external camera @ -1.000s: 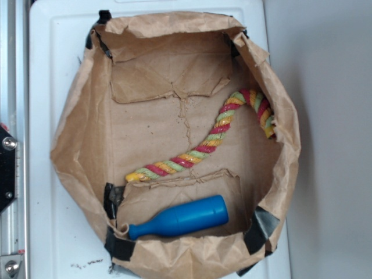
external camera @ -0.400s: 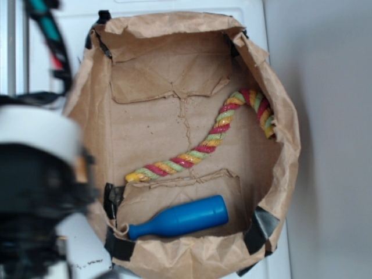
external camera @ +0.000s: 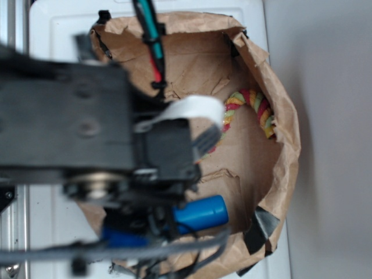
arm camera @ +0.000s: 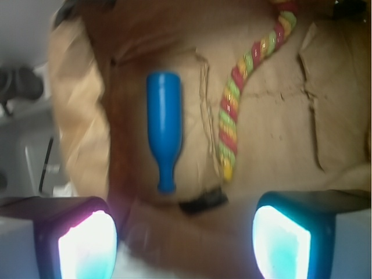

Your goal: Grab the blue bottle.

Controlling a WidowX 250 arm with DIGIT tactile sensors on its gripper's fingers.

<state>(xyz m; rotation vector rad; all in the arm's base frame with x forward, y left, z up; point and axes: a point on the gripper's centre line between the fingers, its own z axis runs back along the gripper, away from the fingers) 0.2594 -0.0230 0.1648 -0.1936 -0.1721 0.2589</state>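
Fingers of the gripper sit nearest in the wrist view, one at the bottom left and one at the bottom right. They glow light blue and stand wide apart. Nothing is between them but brown paper.

Just past the fingers lies a small dark strip of tape on the paper. Beyond that is the blue bottle. It lies flat inside the brown paper bag, on the left side of the bag floor, close to the left wall. Its thin neck points toward the gripper and its fat end points away. The gripper is not touching it.

To the right of the bottle lies the rope. It is twisted in red, yellow and green. It is longer than the bottle and runs far up toward the top right. The rope and the bottle lie near each other but do not touch.

In the view from above, the big black arm is blurry and covers most of the left half of the bag. Only the fat end of the bottle peeks out below it. A bit of rope shows at the right. The bag sits on a white table.
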